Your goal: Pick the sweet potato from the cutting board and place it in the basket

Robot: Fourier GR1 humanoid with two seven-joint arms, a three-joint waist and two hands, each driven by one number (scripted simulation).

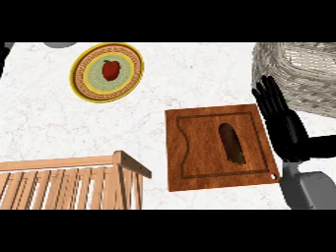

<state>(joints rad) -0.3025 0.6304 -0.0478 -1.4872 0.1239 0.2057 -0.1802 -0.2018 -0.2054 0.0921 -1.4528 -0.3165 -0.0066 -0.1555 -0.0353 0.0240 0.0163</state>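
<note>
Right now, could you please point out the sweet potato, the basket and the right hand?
sweet potato [231, 142]: head view, its middle.
basket [310, 93]: head view, woven front wall.
right hand [286, 129]: head view, its palm.

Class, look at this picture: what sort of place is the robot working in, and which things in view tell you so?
Probably a kitchen counter. A wooden cutting board with a sweet potato lies on a pale marble-like top, a patterned plate holds a red fruit, and a woven basket stands at the right.
</note>
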